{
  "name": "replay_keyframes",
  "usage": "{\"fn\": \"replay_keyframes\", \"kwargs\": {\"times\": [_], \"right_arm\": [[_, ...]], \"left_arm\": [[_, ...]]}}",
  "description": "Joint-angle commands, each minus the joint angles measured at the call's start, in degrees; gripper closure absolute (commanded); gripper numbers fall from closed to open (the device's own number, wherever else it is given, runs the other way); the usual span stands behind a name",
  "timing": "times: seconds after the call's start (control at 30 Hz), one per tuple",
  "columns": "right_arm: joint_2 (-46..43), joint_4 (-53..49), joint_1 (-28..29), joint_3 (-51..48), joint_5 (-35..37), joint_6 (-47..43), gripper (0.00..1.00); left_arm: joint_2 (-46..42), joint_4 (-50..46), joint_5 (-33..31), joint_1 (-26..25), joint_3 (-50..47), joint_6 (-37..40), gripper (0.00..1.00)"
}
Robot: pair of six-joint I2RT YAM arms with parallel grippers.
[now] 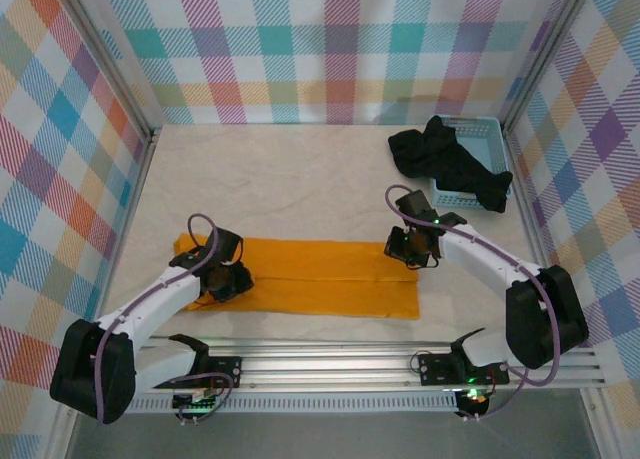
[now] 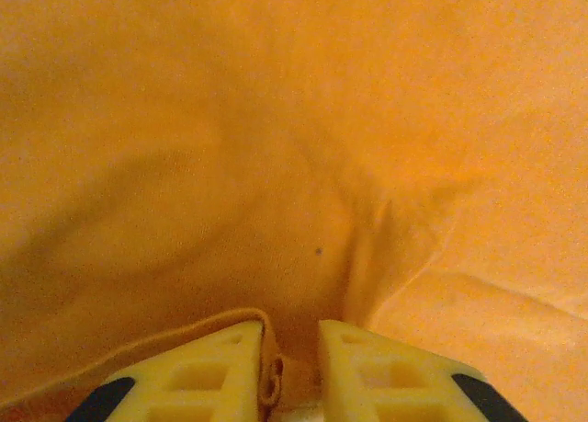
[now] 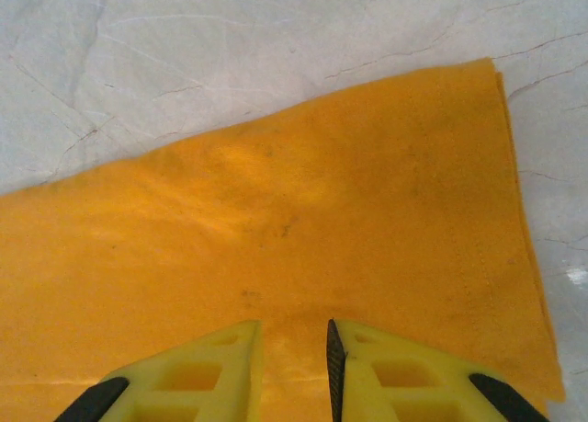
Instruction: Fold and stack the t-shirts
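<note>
Clamping the left gripper (image 2: 289,353) on orange t-shirt (image 1: 330,279) bunched between its fingers, hovering near the edge with the right gripper (image 3: 294,358) empty. Probably risking grabbing only the top layer, skewing the fold.

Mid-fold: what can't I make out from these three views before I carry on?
Top view: how many black t-shirts are heaped over the basket; their folds merge.
Top view: whether left gripper and right gripper grip the orange t-shirt; their wrists cover the jaws.
Wrist views: whether cloth is truly pinched; pad faces are seen edge-on.
</note>
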Motion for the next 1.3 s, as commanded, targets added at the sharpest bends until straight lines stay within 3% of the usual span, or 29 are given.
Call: {"fn": "replay_keyframes", "kwargs": {"times": [0.0,0.2,0.3,0.37,0.47,0.6,0.7,0.77,0.83,1.07,1.27], "right_arm": [[-0.6,0.0,0.4,0.7,-0.3,-0.5,0.74],[-0.2,0.3,0.5,1.1,-0.5,-0.1,0.74],[0.2,0.5,0.7,1.3,-0.6,0.0,0.74],[0.2,0.5,0.9,1.5,-0.5,-0.1,0.74],[0.1,0.7,1.1,1.6,-0.6,-0.4,0.74],[-0.1,4.5,2.0,1.1,-2.0,-0.6,0.74],[1.6,7.6,3.6,1.7,-3.9,-1.0,0.74],[3.3,8.4,4.6,2.6,-4.7,-1.6,0.74],[4.6,9.3,4.8,3.0,-5.9,-1.7,0.74],[9.1,10.4,4.8,2.7,-11.2,0.2,0.71],[11.3,9.3,4.8,1.8,-11.6,1.9,0.69]], "left_arm": [[-1.1,-4.6,1.6,-1.4,-1.7,-2.6,0.80],[-4.9,-7.9,-0.6,-4.2,-2.7,-6.9,0.73],[-6.0,-10.1,-3.2,-4.5,-1.9,-7.4,0.61],[-7.0,-13.2,-5.7,-4.6,-0.3,-7.6,0.51],[-8.5,-20.3,-13.5,-4.0,4.3,-10.6,0.47],[-11.6,-23.8,-16.8,3.7,6.5,-18.3,0.45],[-12.0,-20.2,-14.3,15.6,6.8,-15.9,0.46],[-7.8,-17.5,-10.6,23.9,7.9,-12.7,0.46],[-2.3,-15.8,-8.7,28.0,9.2,-10.7,0.47],[5.5,-6.0,-3.4,35.6,8.5,-4.5,0.49],[9.8,-0.4,-1.4,36.6,5.5,-1.9,0.49]]}}
